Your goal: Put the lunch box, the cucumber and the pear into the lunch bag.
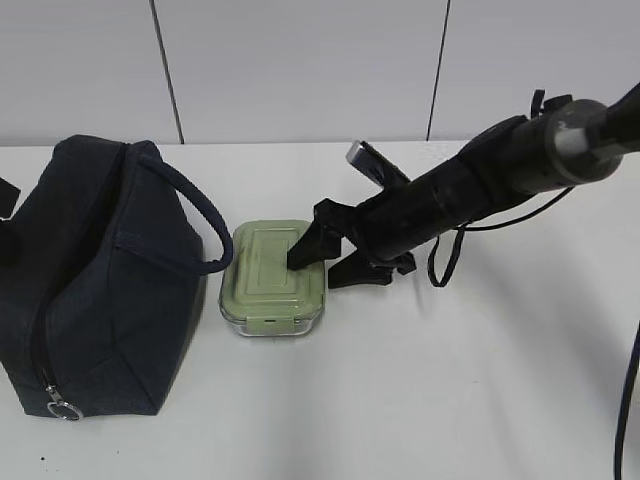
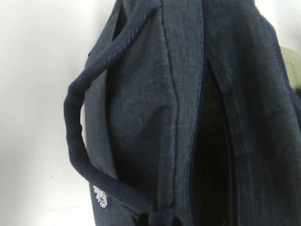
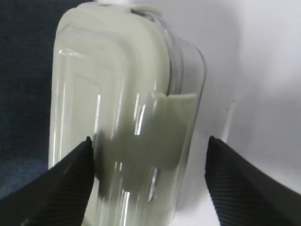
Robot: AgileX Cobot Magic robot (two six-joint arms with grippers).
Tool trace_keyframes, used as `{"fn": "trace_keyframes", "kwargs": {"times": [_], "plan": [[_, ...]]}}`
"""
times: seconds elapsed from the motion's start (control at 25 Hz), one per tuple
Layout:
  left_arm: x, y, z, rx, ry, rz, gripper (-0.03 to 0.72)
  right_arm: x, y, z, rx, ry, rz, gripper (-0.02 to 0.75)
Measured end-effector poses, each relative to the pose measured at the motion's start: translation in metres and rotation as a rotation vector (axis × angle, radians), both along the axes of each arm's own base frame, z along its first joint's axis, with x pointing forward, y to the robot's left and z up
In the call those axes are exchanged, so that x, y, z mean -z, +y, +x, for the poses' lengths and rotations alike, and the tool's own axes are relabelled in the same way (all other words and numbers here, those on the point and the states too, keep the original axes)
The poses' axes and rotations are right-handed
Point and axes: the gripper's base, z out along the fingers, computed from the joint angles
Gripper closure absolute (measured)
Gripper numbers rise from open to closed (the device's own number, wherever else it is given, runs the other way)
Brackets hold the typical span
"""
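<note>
In the exterior view, the lunch box [image 1: 271, 276], sage-green lidded over a clear base, is seen standing on the white table [image 1: 450, 380] just beside the dark navy lunch bag [image 1: 95, 280], whose loop handle [image 1: 195, 215] curves toward it. The right gripper [image 1: 325, 258] is reached in from the right at a slant, its fingers spread, one fingertip [image 1: 303, 250] lying over the lid and the other lower at the box's right side. In the left wrist view, the bag fabric [image 2: 150, 94] fills the frame; the zipper mouth [image 2: 211, 155] is seen parted into a dark slit, with a handle [image 2: 80, 127] looping at the left. The left gripper itself is shut. In the right wrist view, the lunch box [image 3: 127, 117] is framed between the two black fingers [image 3: 51, 188], which stand apart on either side of it, the left one at or very near the box wall and the right one clear of it; nothing is clamped yet. The step in hand is judged to be the grasp of the lunch box, the first item. The cucumber and the pear are seen in no view. Next, the fingers would need to be closed squarely on the box, which must then be lifted and carried over to the narrow opening.
</note>
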Motion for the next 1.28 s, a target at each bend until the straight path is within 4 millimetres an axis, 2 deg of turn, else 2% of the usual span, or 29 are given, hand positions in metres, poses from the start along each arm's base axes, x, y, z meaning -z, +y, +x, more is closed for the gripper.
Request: {"fn": "trace_keyframes", "kwargs": {"times": [0.24,0.44,0.52,0.64,0.76,0.88,1.0,1.12,1.28], "plan": [[0.000,0.000,0.000,0.000,0.000,0.000,0.681,0.008,0.004,0.000,0.009,0.038,0.069,0.181],[0.000,0.000,0.000,0.000,0.000,0.000,0.681,0.010,0.006,-0.001,0.002,0.069,0.112,0.348],[0.000,0.000,0.000,0.000,0.000,0.000,0.681,0.009,0.004,-0.001,0.003,0.071,0.117,0.370],[0.000,0.000,0.000,0.000,0.001,0.000,0.681,0.007,-0.003,0.001,0.009,0.064,0.113,0.374],[0.000,0.000,0.000,0.001,0.002,0.000,0.681,-0.009,-0.023,0.007,0.026,0.008,0.092,0.376],[0.000,0.000,0.000,0.001,0.002,0.000,0.681,-0.039,-0.045,0.012,0.061,-0.071,0.097,0.376],[0.000,0.000,0.000,0.001,0.002,0.000,0.681,-0.084,-0.048,0.014,0.045,-0.191,0.120,0.376],[0.000,0.000,0.000,0.000,0.001,0.000,0.681,-0.134,-0.035,0.012,-0.022,-0.320,0.168,0.377],[0.000,0.000,0.000,0.000,0.001,0.000,0.681,-0.182,-0.006,0.010,-0.091,-0.450,0.239,0.378]]}}
